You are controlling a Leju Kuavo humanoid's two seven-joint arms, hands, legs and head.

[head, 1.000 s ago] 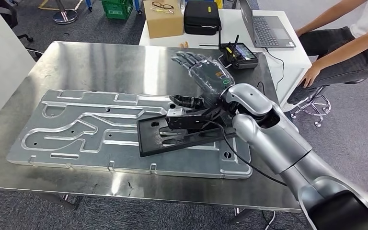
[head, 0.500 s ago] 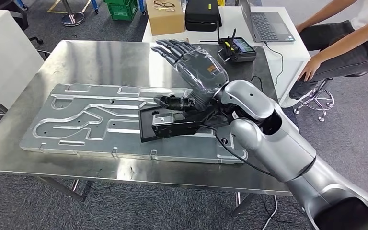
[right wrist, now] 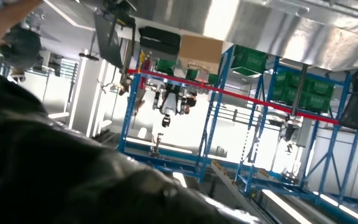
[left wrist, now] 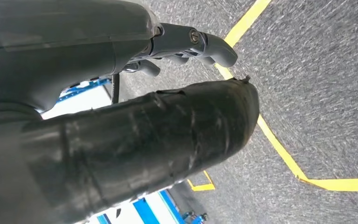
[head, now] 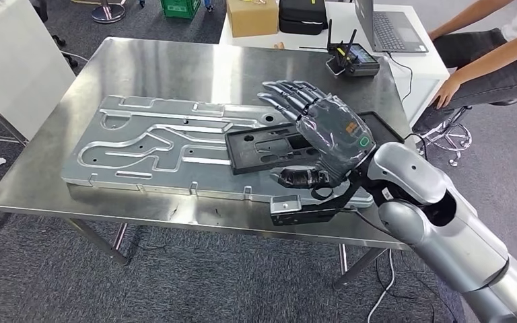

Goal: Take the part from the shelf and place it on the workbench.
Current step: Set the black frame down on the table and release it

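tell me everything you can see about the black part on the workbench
The black part is a flat, rectangular tray-like piece, matte and plastic-looking, with moulded recesses, ribs and small holes. It lies flat on the big grooved aluminium plate on the steel workbench, its long side slightly skewed to the plate's edge. The right hand, fingers spread, hovers over its middle and hides that part; whether they touch is unclear.

Silver glossy right arm, black cable along wrist; right hand dark, plastic-wrapped, green mark.
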